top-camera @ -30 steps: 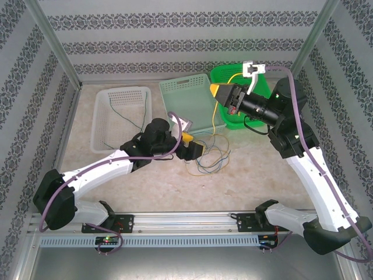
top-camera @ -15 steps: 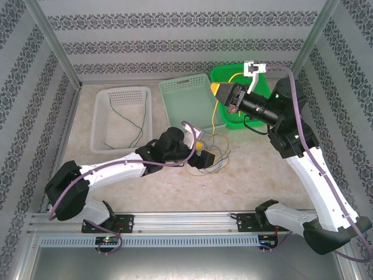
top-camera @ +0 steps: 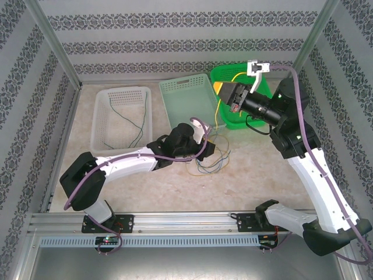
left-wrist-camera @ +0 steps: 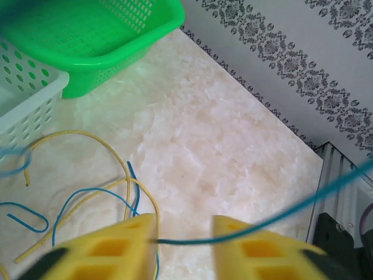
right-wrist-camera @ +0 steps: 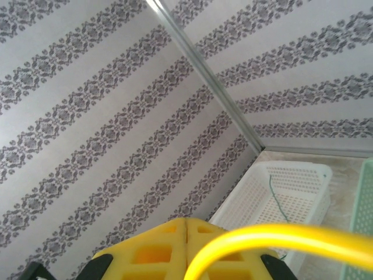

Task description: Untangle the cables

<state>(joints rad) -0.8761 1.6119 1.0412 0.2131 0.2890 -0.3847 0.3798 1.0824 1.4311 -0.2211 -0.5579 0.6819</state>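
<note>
Grey patterned wallpaper (top-camera: 175,49) is closing in the cell on three sides, and an aluminium post (top-camera: 52,44) is rising at the far left corner. The pale marbled worktop (top-camera: 262,169) is carrying three baskets.

The left arm (top-camera: 122,163) is reaching low and almost flat across the worktop, its elbow folded back near the rail (top-camera: 186,219) at the near edge. The right arm (top-camera: 317,175) is standing tall, with its forearm bending back toward the centre and its wrist lying roughly level above the baskets.

The white basket (top-camera: 122,89) is sitting well to the left of the left hand (top-camera: 207,144), and the teal basket (top-camera: 186,102) is lying just beyond that hand. The green basket (top-camera: 224,70) is sitting under and behind the right hand (top-camera: 218,90).

The left hand is sitting at the left edge of the cables (top-camera: 213,157), a loose heap of blue and yellow loops lying on the worktop just to its right. In its wrist view the yellow fingers (left-wrist-camera: 111,251) are standing apart, and a blue cable (left-wrist-camera: 186,241) is stretching straight across the gap between them and off to the right.

The right hand is clamping its fingers together on a yellow cable (top-camera: 216,114), which is hanging from its tips past the teal basket's edge toward the heap.

A dark green cable (top-camera: 133,119) is lying in the white basket, well apart from both hands.
</note>
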